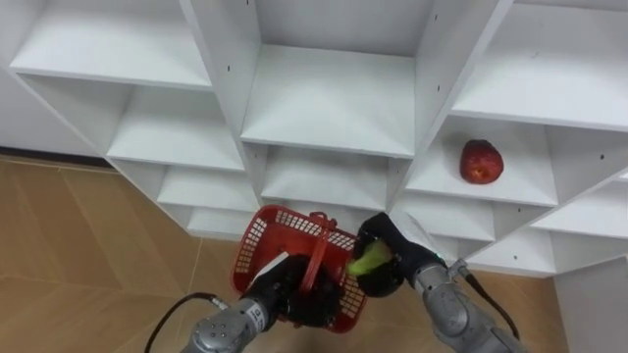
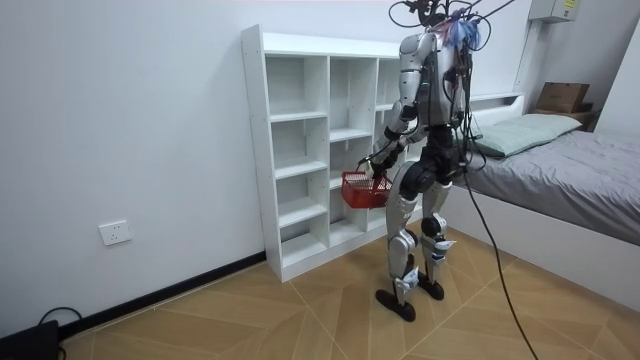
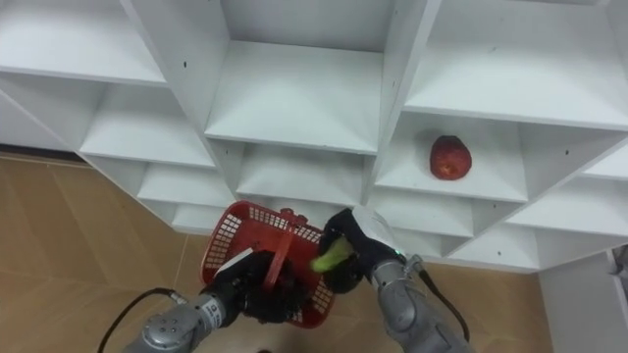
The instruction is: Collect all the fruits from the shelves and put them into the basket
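Right robot hand (image 1: 394, 247) round green fruit (image 1: 368, 261) above basket (image 1: 263, 231) — red fruit (image 1: 482, 162) shelved

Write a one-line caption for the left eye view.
Left hand grips red basket; right hand holds a green fruit at its edge; red apple sits in the white closet.

A bedroom in a home is shown. A bed (image 2: 580, 185) with a pillow (image 2: 527, 132) is seen near a white closet (image 2: 299, 116) on a wood floor (image 2: 260, 320).

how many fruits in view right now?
2. A red apple on a right-column closet shelf; a yellow-green fruit in the right hand above the red basket held by the left hand. More may be hidden in the basket.
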Available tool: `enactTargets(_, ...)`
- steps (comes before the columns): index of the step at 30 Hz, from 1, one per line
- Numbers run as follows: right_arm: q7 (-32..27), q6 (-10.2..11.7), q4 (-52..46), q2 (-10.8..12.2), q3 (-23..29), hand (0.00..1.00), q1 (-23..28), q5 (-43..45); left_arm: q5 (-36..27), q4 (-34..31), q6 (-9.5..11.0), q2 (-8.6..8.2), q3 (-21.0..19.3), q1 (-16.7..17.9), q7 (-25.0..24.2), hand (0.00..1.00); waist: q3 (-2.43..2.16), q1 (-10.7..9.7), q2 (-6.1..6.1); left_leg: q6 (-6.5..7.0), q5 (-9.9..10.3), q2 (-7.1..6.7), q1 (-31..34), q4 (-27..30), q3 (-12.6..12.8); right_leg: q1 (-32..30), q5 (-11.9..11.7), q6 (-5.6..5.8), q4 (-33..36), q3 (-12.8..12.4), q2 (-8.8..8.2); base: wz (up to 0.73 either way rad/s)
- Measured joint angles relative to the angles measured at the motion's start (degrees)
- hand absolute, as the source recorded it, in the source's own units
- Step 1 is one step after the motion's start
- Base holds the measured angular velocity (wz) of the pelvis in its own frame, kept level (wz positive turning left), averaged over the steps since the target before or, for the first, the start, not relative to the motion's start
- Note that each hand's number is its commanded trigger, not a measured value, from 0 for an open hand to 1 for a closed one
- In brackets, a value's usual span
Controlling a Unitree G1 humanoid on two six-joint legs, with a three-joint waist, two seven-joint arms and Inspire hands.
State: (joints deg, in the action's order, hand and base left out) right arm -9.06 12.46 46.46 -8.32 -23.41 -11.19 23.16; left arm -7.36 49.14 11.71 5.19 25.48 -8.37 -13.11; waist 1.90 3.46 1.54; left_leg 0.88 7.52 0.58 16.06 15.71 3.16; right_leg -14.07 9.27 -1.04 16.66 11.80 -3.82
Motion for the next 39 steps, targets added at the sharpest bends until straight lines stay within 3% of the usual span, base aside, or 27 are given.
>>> enactTargets(7, -0.2, 0.0, 0.9, 0.3, 0.0, 1.0, -0.5, -5.1, -0.1, -0.9, 0.0, -0.14, 0.2, -0.2, 0.0, 1.0, 0.05, 0.1, -0.18, 0.0, 0.0, 0.0, 0.1, -0.1, 0.0, -0.1, 0.0, 0.0, 0.0, 0.0, -0.02, 0.01)
enactTargets(10, 0.0, 0.0, 3.5, 1.6, 1.2, 1.0, -2.7, -8.1, 0.0, -0.9, 0.0, -0.37, 0.5, -0.2, -0.1, 1.0, 0.06, -0.1, -0.19, 0.0, 0.0, -0.04, 0.1, -0.2, 0.3, -0.5, 0.0, 0.0, 0.3, -0.1, -0.11, -0.06)
enactTargets(21, 3.8, 0.1, 3.2, 2.4, 2.2, 1.0, -3.5, -26.1, -2.2, -0.9, 0.0, -0.38, -0.4, -0.2, -0.1, 1.0, 0.07, -0.6, -0.17, 0.01, 0.0, 0.0, -0.1, -0.2, 0.5, 0.0, 0.0, 0.0, 0.0, 0.7, -0.28, 0.02)
enactTargets(39, 7.3, 0.6, 4.1, 2.3, 2.3, 1.0, -3.3, -35.3, -4.4, -0.9, 0.0, -1.82, -0.4, -0.1, 0.0, 1.0, 0.32, -1.5, -0.67, 0.02, 0.0, 0.0, -1.0, -0.3, 0.5, 0.9, 0.1, 0.07, 0.0, 0.0, -0.15, 0.0)
